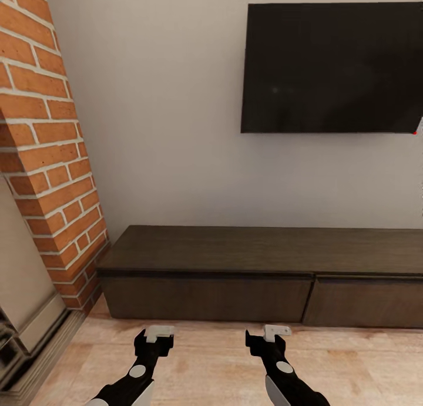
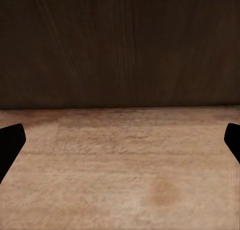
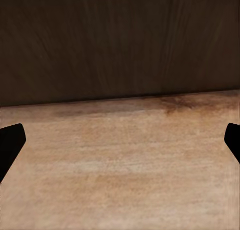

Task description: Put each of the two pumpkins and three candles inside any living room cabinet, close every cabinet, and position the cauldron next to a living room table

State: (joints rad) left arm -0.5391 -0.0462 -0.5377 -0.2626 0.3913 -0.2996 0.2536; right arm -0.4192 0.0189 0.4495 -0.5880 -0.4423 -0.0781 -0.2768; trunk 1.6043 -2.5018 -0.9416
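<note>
1. The left gripper and the right gripper hang over pale wood floor, jaws spread, empty.
2. Just ahead, the long low dark-brown wood cabinet stands against the wall, drawer fronts flush.
3. Above it hangs a black flat screen; a red brick column stands left.

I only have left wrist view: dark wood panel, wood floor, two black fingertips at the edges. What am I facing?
Observer: The long low cabinet against the wall; the left gripper hangs low in front of its left drawer front.
Operator: Drawers open or shut?
Observer: Both drawer fronts in head view sit flush, shut.
Operator: Where's the right arm?
Observer: The right gripper is level with the left one, also empty, pointing at the same drawer front near its right end.
Operator: Anything on top?
Observer: The cabinet's top is bare; a dark TV hangs on the wall above.
</note>
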